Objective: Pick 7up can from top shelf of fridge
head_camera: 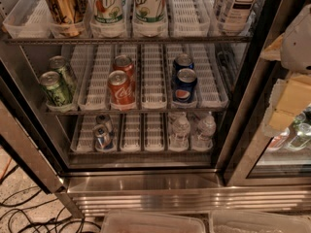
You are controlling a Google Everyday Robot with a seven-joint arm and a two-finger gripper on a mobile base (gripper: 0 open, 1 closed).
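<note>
Camera view, looking into the open fridge [146, 188], whose base is ribbed stainless steel below a dark door frame. The top shelf [187, 13] is a dark wire rack carrying long white slotted plastic lane trays. The 7up can [108, 6], a tall, slim white-and-green cylinder, stands upright at the front of its lane, left of centre on this shelf. A second such can [149, 5] stands just beside it to the right. A glossy gold-brown can [62, 6] occupies the lane to the left, and a pale tea can [238, 4] stands well apart at the right end.

On the middle rack are two short green cans [56, 87], two red cola cans [120, 87] and two blue cola cans [184, 84], each pair in its own lane. The lowest rack holds small silver-and-blue cans [103, 134] and clear water bottles [181, 130].

The gripper [291, 98], a blocky cream-and-white form, hangs at the right edge before the neighbouring glass door [282, 164], well apart from the 7up can and touching no can. It is fully parted.

Dark cables [29, 212] lie on the speckled floor.
</note>
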